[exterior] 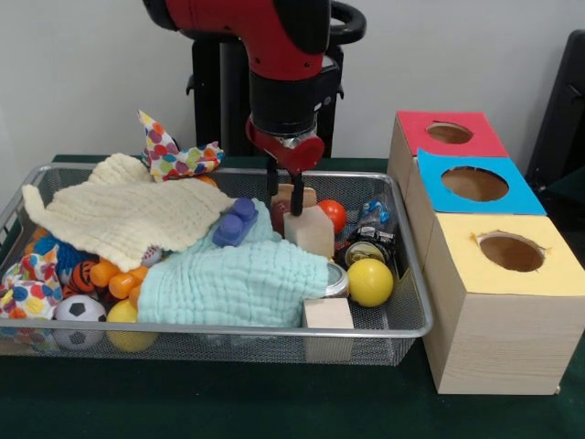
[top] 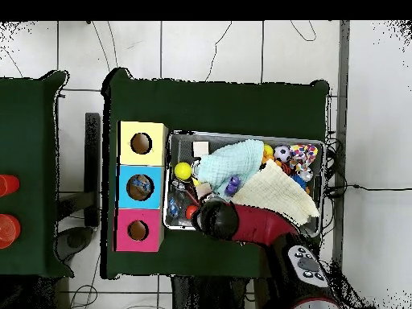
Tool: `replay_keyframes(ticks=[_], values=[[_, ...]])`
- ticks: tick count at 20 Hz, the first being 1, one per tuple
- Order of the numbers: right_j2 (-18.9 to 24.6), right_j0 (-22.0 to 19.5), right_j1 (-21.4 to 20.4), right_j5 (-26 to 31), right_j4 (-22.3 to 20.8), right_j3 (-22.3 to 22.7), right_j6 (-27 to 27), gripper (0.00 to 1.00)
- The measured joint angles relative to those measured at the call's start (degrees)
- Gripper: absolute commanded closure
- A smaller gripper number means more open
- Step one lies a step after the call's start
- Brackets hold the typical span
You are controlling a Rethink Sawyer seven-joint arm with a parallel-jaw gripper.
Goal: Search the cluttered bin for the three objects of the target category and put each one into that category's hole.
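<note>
A wire bin (exterior: 228, 330) holds a jumble of toys and cloths. My gripper (exterior: 284, 196) hangs low over its back middle, fingers apart, beside the top of a pale wooden block (exterior: 313, 232). Whether the fingers touch the block I cannot tell. A red ball (exterior: 334, 214) lies just right of it, a blue toy (exterior: 236, 222) just left. To the right stand three wooden boxes with holes: red top (exterior: 448, 134), blue top (exterior: 475, 183), yellow top (exterior: 512, 251). From overhead the arm (top: 241, 223) hides the gripper.
A mint cloth (exterior: 238, 279) and a cream cloth (exterior: 128, 215) cover much of the bin. A yellow ball (exterior: 370, 282), a wooden cube (exterior: 327, 314), a soccer ball (exterior: 80, 309) and orange balls lie at the front. Overhead, the boxes (top: 140, 187) line the bin's left.
</note>
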Motion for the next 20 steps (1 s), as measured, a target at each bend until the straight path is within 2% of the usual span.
replay_keyframes(ticks=[5, 9, 16, 20], values=[[2.99, -2.21, -0.75, 1.8, -2.25, 2.2, 0.0, 0.0], [3.27, -1.08, -1.76, 2.83, -4.9, 3.61, 0.0, 0.0], [3.24, -0.65, -1.73, 3.31, -11.51, 3.65, 0.0, 0.0], [3.24, -0.39, -1.23, 3.31, -13.84, 3.54, 0.0, 0.0]])
